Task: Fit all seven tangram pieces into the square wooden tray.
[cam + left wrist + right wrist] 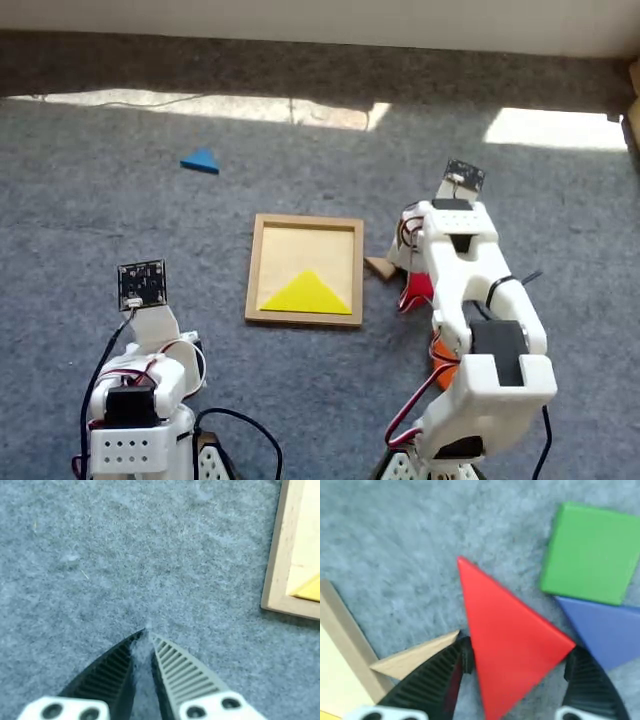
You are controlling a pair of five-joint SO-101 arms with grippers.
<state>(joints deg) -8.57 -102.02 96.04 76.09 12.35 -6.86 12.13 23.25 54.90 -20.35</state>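
1 yellow triangle (pixel 305 293) lies inside the tray (pixel 305 220), against the edge nearest the arms. The right fingers (pixel 435 675) are spread wide, straddling the red triangle (pixel 510 645), which lies flat on the carpet (pixel 100 555) just beside the tray. The left fingers (pixel 175 665) are clenched on nothing, tips over carpet near the tray.

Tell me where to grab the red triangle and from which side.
Come straight down from above and pinch the red triangle across its side edges. It lies flat on the carpet, so only the edges offer grip; the right gripper straddles it, open.
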